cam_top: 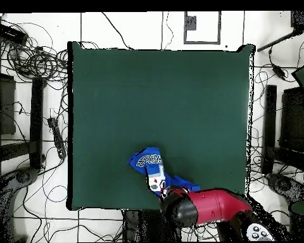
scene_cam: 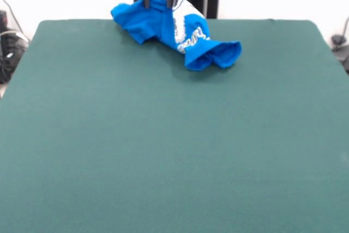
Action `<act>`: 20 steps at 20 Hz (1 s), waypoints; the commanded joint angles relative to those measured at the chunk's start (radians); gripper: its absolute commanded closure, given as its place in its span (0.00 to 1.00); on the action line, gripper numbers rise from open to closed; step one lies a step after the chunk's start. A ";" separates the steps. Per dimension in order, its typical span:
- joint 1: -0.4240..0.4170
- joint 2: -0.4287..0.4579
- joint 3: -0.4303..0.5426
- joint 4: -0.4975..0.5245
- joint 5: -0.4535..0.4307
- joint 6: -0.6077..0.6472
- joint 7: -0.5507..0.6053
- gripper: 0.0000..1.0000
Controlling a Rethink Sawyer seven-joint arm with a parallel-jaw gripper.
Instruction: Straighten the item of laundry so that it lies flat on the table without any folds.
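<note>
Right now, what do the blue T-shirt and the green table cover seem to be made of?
The blue T-shirt looks like soft knit cloth, probably cotton: it bunches in limp folds and its white print bends with them. The table cover looks like matte dark green felt or similar fabric: flat, no shine, no visible weave. The gripper has hard dark fingers, material unclear, under a glossy red housing.

Bright, even, diffuse lighting in both views. The table [scene_cam: 163, 145] shows no glare; a faint soft shadow lies beside the shirt [scene_cam: 174, 28]. The background behind it is washed out white.
</note>
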 commanded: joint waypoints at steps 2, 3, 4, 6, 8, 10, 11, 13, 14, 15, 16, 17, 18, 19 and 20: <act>0.114 0.015 -0.006 0.083 0.053 -0.028 0.161 0.00; 0.133 0.029 -0.020 0.084 0.050 -0.049 0.180 0.00; 0.154 0.043 -0.036 0.084 0.048 -0.073 0.201 0.00; 0.201 0.077 -0.072 0.081 0.043 -0.120 0.238 0.00; 0.249 0.115 -0.119 0.080 0.040 -0.177 0.272 0.00; 0.299 0.156 -0.167 0.084 0.046 -0.246 0.303 0.00; 0.325 0.179 -0.193 0.085 0.053 -0.284 0.318 0.00; 0.370 0.221 -0.230 0.085 0.077 -0.350 0.336 0.00; 0.387 0.238 -0.241 0.083 0.092 -0.374 0.340 0.00; 0.398 0.253 -0.247 0.082 0.106 -0.392 0.340 0.00; 0.409 0.268 -0.254 0.081 0.118 -0.412 0.340 0.00; 0.414 0.276 -0.256 0.080 0.131 -0.423 0.335 0.00; 0.414 0.281 -0.256 0.079 0.142 -0.428 0.325 0.00; 0.414 0.287 -0.256 0.078 0.153 -0.433 0.315 0.00; 0.405 0.274 -0.250 0.079 0.160 -0.418 0.298 0.00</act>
